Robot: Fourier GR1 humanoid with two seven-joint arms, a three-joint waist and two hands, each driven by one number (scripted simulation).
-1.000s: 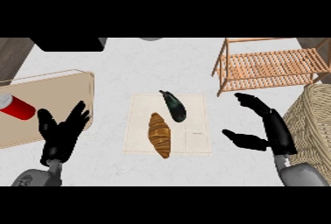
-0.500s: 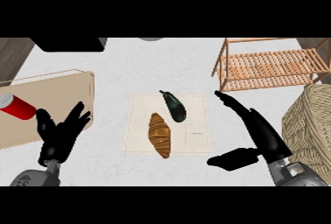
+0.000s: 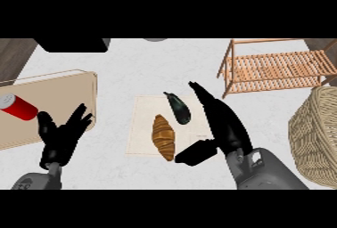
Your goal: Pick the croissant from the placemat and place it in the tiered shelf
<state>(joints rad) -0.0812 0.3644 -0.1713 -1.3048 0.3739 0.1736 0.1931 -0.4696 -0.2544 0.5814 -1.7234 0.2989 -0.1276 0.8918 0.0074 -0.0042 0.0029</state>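
Your robot's two arms and hands

You see two black hands, the left hand [image 3: 60, 142] and the right hand [image 3: 220, 122], each with long thin fingers and a thicker thumb. They look smooth and a bit shiny. Each one sits on a round grey forearm; the right forearm [image 3: 263, 171] looks big and has a dark ring at the wrist.

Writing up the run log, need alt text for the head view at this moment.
The robot's right hand, fingers straight and thumb out, reaches over the placemat beside a croissant and a dark eggplant. The left hand rests open at lower left, by a board holding a red can. A wooden tiered shelf and wicker basket stand at right.
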